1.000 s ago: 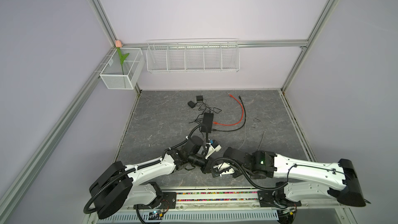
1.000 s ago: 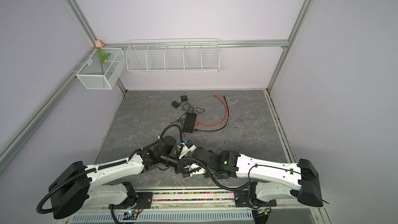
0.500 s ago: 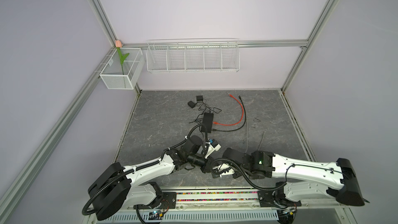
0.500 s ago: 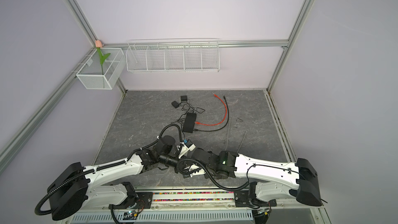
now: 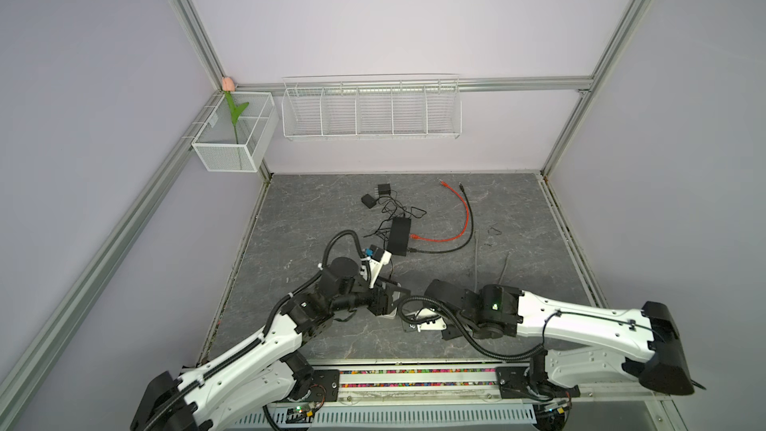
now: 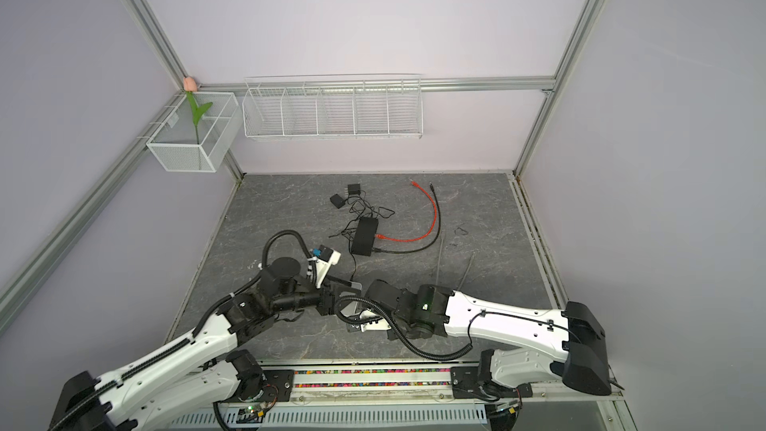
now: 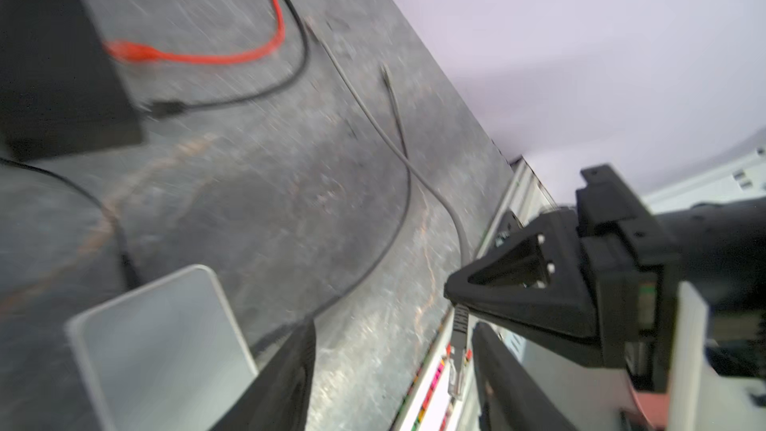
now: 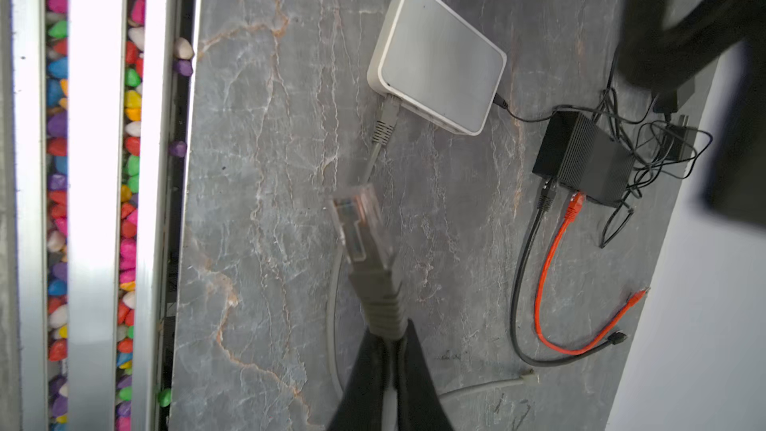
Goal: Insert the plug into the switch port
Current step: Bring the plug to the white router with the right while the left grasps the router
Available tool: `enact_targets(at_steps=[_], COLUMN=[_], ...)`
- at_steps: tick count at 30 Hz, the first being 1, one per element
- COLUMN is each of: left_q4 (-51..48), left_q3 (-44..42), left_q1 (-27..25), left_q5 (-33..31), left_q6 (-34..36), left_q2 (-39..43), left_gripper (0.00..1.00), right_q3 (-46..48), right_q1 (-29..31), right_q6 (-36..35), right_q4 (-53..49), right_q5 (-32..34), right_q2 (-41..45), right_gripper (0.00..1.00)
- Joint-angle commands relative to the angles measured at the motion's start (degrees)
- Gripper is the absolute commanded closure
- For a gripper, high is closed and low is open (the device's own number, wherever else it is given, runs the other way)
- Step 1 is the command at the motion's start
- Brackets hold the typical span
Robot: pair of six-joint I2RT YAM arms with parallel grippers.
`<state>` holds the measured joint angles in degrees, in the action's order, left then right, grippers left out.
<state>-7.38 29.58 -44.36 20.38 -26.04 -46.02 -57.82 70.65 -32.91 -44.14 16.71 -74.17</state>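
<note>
The grey marbled worktop (image 5: 518, 217) floors the cell. The left arm (image 5: 257, 346) and right arm (image 5: 572, 321) meet low over it, at about 6 o'clock from its middle. The black switch (image 5: 400, 236) lies near the middle, with a black cable (image 8: 512, 296) and an orange cable (image 8: 537, 304) plugged into its side and trailing toward 3 o'clock. A white box (image 8: 439, 55) sits at 6 o'clock from the switch (a grey lead (image 8: 383, 126) is seated in it). The right fingers (image 8: 414, 379) are clamped on the grey boot of the plug (image 8: 362, 230), which hangs clear of the worktop, near the white box but apart from it. The left fingers (image 7: 286, 371) stand spread, drawn back from the plug and gripping nothing.
</note>
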Motion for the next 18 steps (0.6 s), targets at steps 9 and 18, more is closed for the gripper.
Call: enact_targets(at_steps=[9, 18], left_q4=[-4.68, 4.67], left_q3=[-8.83, -13.33], left_q1=[1.47, 1.55], left_q5=[-23.32, -20.8], left_q6=[-6.58, -7.54], left_q2=[10.46, 3.92], left_gripper=[0.48, 0.48], right_q3=[-8.43, -10.71], right_q1=[-10.49, -14.78], right_q6=[20.34, 24.11], right_q4=[-2.61, -2.18], right_q5=[-17.63, -22.42], right_q2=[-15.3, -24.38], right_gripper=[0.93, 0.93])
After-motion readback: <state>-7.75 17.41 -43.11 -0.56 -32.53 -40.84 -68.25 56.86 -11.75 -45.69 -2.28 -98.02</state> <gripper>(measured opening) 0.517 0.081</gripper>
